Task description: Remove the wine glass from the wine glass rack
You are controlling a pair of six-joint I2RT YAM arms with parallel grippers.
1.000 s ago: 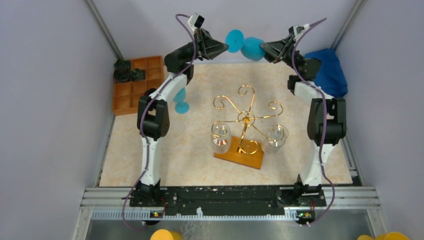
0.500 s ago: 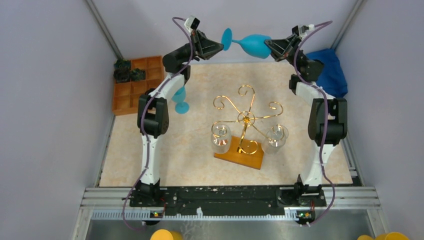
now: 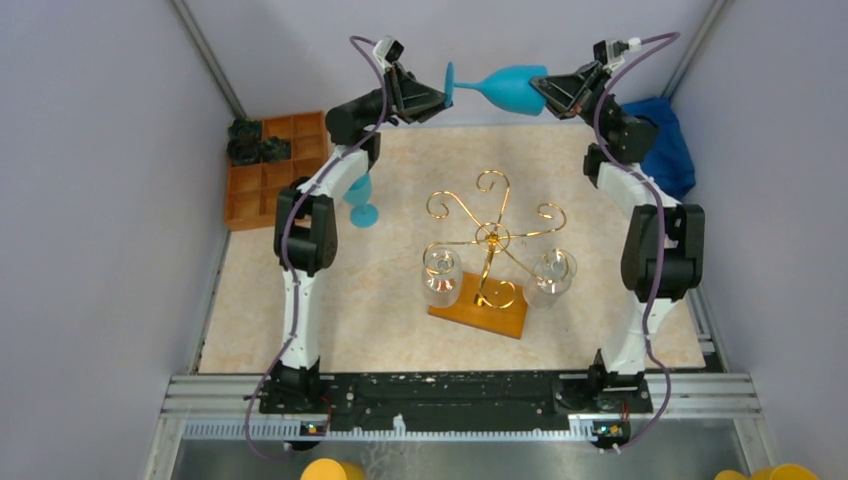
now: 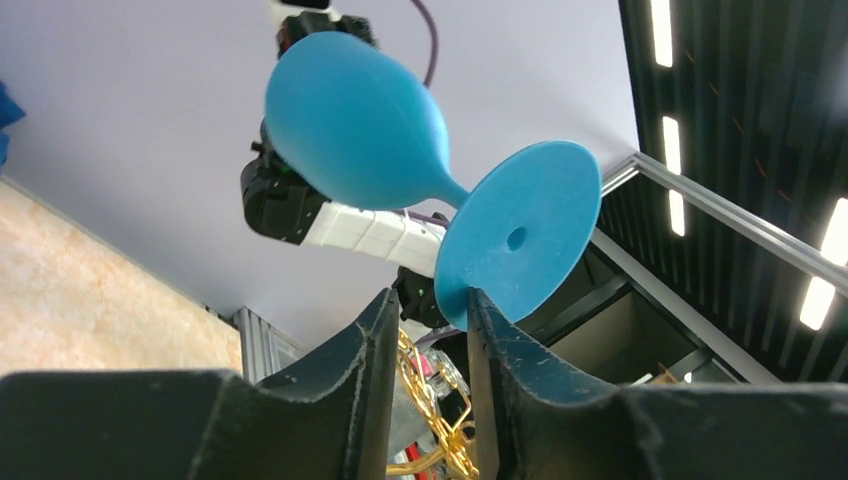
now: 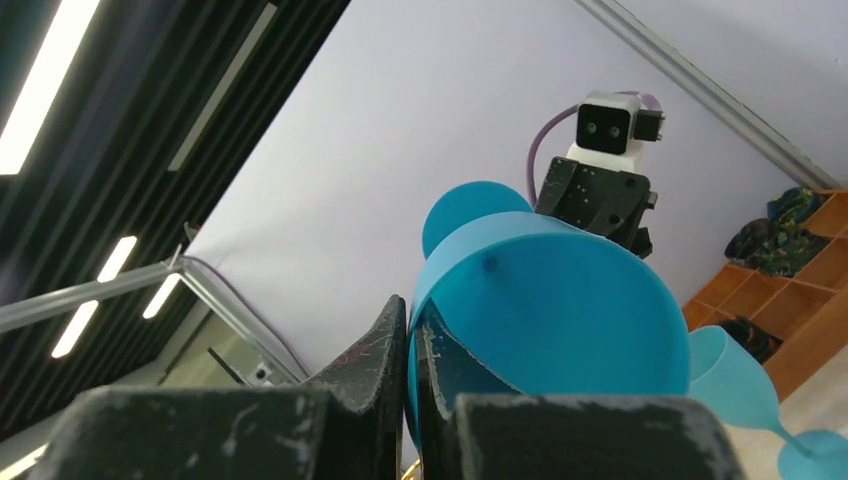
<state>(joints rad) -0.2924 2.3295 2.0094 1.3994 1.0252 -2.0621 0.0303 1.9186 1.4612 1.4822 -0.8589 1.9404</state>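
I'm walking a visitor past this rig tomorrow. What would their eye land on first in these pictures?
The blue wine glass, held sideways high at the back: the right gripper pinches its bowl rim while the left gripper straddles its foot. Next comes the gold wine glass rack in the middle below, with two clear glasses hanging on its near side.
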